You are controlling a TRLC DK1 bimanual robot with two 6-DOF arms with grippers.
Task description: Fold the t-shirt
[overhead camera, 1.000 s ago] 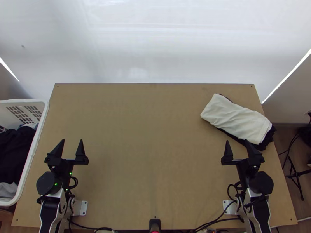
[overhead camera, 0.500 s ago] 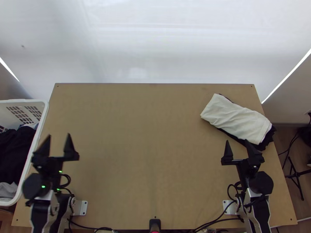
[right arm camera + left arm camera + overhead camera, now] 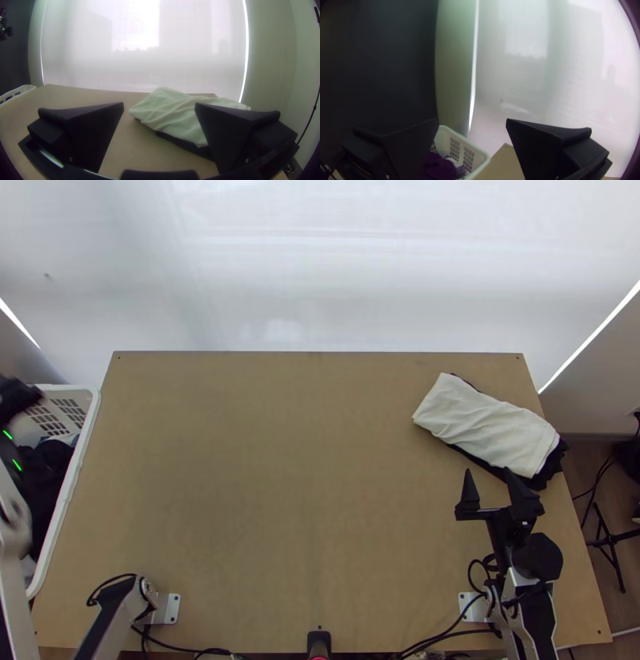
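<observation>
Beside the tabletop point(image 3: 320, 460), pinch dark clothing point(image 3: 54, 462) in the basket point(image 3: 89, 420) by a raised fold, likely soft and limp, with left gripper point(image 3: 472, 119) open, right gripper point(image 3: 159, 103) likewise open.

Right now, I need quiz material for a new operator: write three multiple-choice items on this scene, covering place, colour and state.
1. Beside which edge of the light wooden table is the white plastic basket, seen from above?
A) left B) right C) far

2. What colour is the upper cloth lying over black fabric?
A) red B) blue C) off-white

3. How are the right gripper's flat black fingers?
A) touching B) apart C) crossed

1: A, its rim runs there.
2: C, its wrinkled surface is pale.
3: B, a gap separates their tips.
</observation>
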